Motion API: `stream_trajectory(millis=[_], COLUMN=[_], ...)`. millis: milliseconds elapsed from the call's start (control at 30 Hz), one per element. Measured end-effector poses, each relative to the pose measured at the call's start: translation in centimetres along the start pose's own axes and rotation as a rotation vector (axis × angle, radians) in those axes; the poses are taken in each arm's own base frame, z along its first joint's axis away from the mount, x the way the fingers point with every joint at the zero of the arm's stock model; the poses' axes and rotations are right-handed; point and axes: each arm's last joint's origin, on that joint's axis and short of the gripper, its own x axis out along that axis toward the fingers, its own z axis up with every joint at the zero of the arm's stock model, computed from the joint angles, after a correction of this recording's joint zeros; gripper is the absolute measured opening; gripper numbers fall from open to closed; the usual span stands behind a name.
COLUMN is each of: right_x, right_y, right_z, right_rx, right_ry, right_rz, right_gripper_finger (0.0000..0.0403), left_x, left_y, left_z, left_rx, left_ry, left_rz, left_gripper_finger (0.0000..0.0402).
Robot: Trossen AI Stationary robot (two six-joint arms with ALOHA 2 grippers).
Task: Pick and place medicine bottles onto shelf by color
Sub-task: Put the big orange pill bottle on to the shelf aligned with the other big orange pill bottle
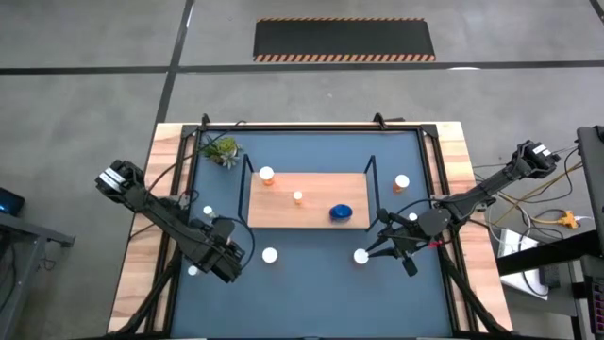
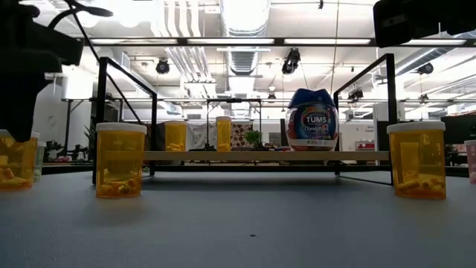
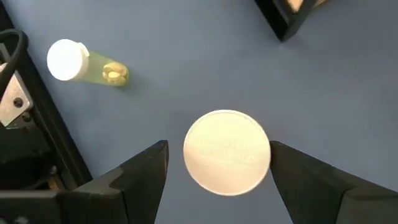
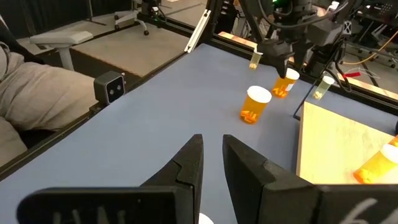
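My left fingers (image 3: 217,168) stand spread wide and empty over the dark-blue mat (image 1: 311,283) on the bench, near the left front, with the white cap of an orange medicine bottle (image 3: 227,152) sitting squarely between them but untouched on either side. In the high view this gripper (image 1: 229,257) hangs at the mat's near-left, beside that bottle. A tiny clear vial (image 3: 84,62) stands upright just beyond, well apart from my target. My right fingers (image 4: 211,165) are nearly closed on nothing, hovering over the near-right of the mat close to another white-capped bottle (image 1: 360,256). The shelf (image 1: 308,199), the light-wood board in the middle of the mat, already carries an orange bottle (image 1: 267,176) at its far-left corner, a smaller one (image 1: 298,197) mid-board and the blue bottle (image 1: 341,212) at its near-right; one more orange bottle (image 1: 402,182) waits off the board to the right. The step in hand, as I judge it, is to take the bottle under my left fingers. To do it well I should come straight down, keep the cap centred so both fingers meet the body together, grip below the cap rather than on it, and close gently so the bottle neither tips nor skates across the mat; then lift clear of the black wire frame (image 1: 249,179) before carrying it to the orange end
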Motion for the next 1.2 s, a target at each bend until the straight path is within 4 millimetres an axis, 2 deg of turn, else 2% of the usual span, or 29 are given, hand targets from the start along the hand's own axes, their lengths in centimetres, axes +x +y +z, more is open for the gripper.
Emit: stream_trajectory(millis=[200,467,667,800,867,967,1067,1200], right_x=[0.0,0.0,0.0,0.0,0.0,0.0,0.0,0.0], right_y=[0.0,0.0,0.0,0.0,0.0,0.0,0.0,0.0], right_z=[0.0,0.0,0.0,0.0,0.0,0.0,0.0,0.0], right_rx=[0.0,0.0,0.004,0.003,0.003,0.002,0.002,0.0], right_ry=[0.0,0.0,0.0,0.0,0.0,0.0,0.0,0.0], right_rz=[0.0,0.0,0.0,0.0,0.0,0.0,0.0,0.0], right_gripper_finger=[0.0052,0.0052,0.0052,0.0052,0.0052,0.0052,0.0052,0.0052], left_x=[0.7,0.6,-0.4,-3.0,-4.9,-8.4,-11.6,-14.1], left_y=[-0.2,-0.4,-1.0,-2.5,-3.7,-5.6,-6.8,-7.7], left_z=[-0.2,-0.2,-0.2,-0.1,0.0,0.5,1.5,3.9], left_rx=[-0.006,-0.008,-0.015,0.026,0.065,0.142,0.247,0.357], left_ry=[0.006,0.009,0.073,0.191,0.253,0.248,0.117,-0.172], left_rz=[-0.029,-0.044,-0.083,-0.213,-0.347,-0.603,-0.784,-0.818], left_gripper_finger=[0.0251,0.0182,0.0182,0.0187,0.0188,0.0189,0.019,0.0191])
